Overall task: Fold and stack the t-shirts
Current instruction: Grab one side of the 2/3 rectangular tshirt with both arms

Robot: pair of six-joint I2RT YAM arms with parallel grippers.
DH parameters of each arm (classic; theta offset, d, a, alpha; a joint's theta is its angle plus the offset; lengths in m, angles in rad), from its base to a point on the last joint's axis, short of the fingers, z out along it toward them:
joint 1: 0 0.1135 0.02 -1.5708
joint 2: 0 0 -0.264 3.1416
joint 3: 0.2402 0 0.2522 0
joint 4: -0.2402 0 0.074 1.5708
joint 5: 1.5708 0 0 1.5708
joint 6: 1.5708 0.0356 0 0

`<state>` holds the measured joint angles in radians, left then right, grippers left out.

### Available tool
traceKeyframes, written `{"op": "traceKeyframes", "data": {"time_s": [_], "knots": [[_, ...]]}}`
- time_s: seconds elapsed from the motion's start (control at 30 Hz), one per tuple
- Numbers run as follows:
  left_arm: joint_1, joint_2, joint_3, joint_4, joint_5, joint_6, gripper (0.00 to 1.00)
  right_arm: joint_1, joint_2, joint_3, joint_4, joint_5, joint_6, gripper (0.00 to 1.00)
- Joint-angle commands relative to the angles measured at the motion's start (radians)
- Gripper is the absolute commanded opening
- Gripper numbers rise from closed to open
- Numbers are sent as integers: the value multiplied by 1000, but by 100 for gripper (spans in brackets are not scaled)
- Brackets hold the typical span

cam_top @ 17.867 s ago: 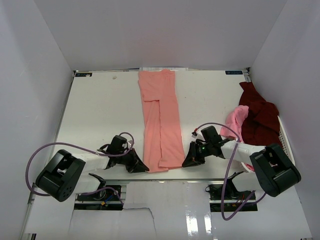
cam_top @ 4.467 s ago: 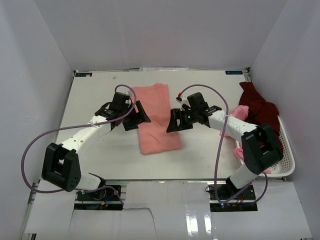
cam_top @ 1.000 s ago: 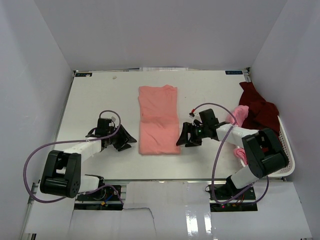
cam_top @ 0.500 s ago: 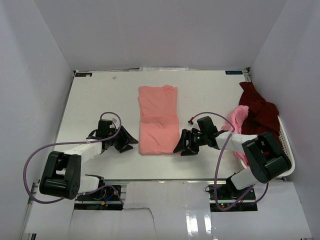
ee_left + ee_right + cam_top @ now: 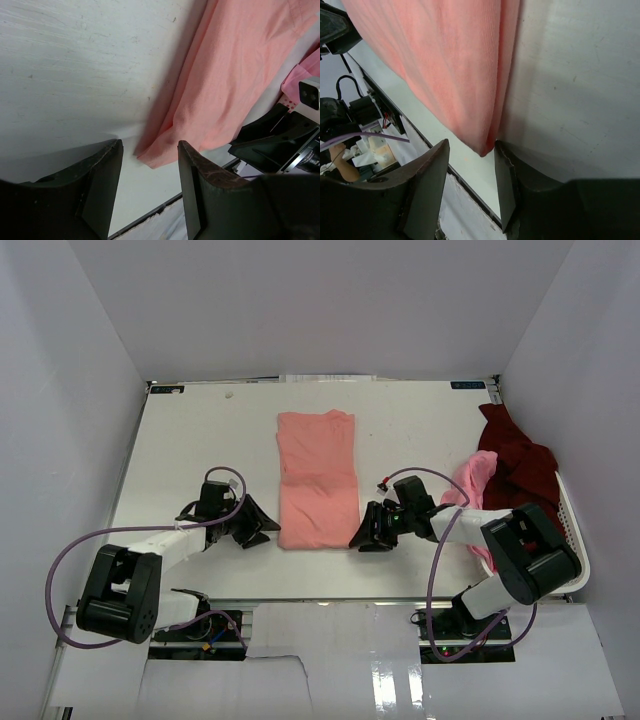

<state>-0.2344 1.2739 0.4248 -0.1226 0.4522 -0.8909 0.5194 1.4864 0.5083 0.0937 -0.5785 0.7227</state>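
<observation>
A salmon-pink t-shirt [image 5: 317, 480] lies folded into a long rectangle mid-table. My left gripper [image 5: 262, 530] sits low at its near left corner. In the left wrist view that corner [image 5: 156, 156] pokes just ahead of the gap of the open left gripper [image 5: 148, 187], untouched. My right gripper [image 5: 362, 538] is at the near right corner. In the right wrist view the shirt's corner [image 5: 485, 145] hangs between the tips of the right gripper [image 5: 470, 185], close to the right finger [image 5: 520, 190], with a gap still showing. A lighter pink t-shirt [image 5: 472, 478] and a maroon t-shirt [image 5: 517, 470] lie crumpled at the right.
A white slotted basket [image 5: 574, 530] stands at the right edge under the crumpled shirts. The table's near edge [image 5: 150, 220] runs just behind both grippers. White walls enclose the table on three sides.
My right gripper's jaws have narrowed around the shirt's near right corner. My left gripper has slid a little right, toward the near left corner. The shirt has not moved.
</observation>
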Motion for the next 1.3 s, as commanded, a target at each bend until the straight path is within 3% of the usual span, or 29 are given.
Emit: {"op": "traceKeyframes", "data": {"time_s": [0.0, 0.17, 0.3, 0.33, 0.37, 0.77, 1.27], "knots": [[-13, -25, -15, -11, -32, -2, 59, 5, 34, 10, 23, 71, -9, 48], [-23, -11, -17, -9, -35, -9, 59, 5, 29, 18, 18, 120, -16, 41], [-39, -13, -18, -9, -37, -17, 59, 5, 29, 12, 31, 163, -23, 25], [-45, -13, -20, -9, -38, -19, 59, 5, 34, 13, 31, 161, -23, 14], [-48, -13, -21, -9, -38, -23, 59, 5, 43, 15, 37, 163, -23, 8], [-88, -102, -55, -11, -53, -60, 59, 10, 71, 15, 61, 141, -19, 8], [-94, 110, 9, 55, -115, -20, 56, 11, 57, 16, 63, 134, -25, 8]]}}
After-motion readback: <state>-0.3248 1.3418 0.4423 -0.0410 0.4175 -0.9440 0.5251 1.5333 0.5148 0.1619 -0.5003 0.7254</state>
